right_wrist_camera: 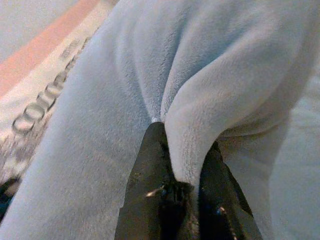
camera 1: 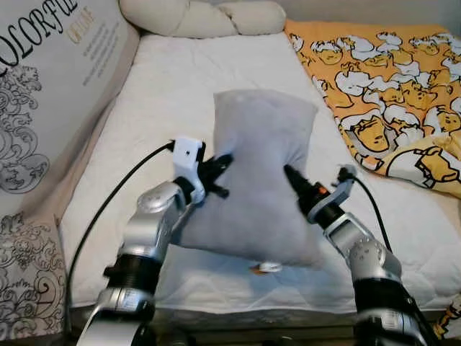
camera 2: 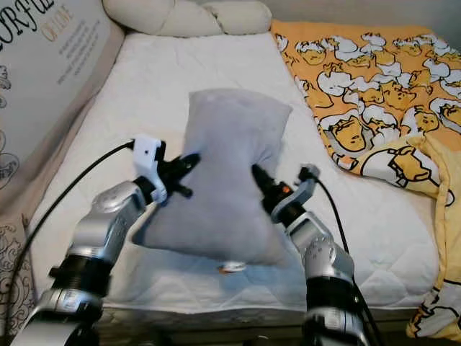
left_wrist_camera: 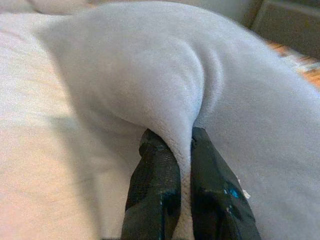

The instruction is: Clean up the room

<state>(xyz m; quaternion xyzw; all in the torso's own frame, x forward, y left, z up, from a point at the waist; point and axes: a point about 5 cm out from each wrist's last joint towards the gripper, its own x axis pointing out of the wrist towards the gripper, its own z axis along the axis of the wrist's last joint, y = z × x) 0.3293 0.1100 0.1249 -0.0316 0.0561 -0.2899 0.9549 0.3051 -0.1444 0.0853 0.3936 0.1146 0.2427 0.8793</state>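
Right gripper (right_wrist_camera: 184,150) was clamped on a raised fold of the grey pillow (right_wrist_camera: 200,65), the plush fabric bunched between its two black fingers (right_wrist_camera: 150,170). Creases ran away from the pinch. Beside the pillow lay a pale cloth (right_wrist_camera: 37,102) printed with dark letters, with an orange band (right_wrist_camera: 40,55) beyond.

I log a plain pale grey pillow (camera 1: 263,173) on the white quilted bed (camera 1: 166,94), with black fingers on the left pincer (camera 1: 222,175) and the right pincer (camera 1: 291,175), both on silver arms. The blanket (camera 1: 389,86) is orange, printed with white-and-yellow cartoon egg figures. Beside the bed I note a cream cushion (camera 1: 50,79) with gold lettering and grey scrollwork, and a plain cream knotted pillow (camera 1: 205,16).
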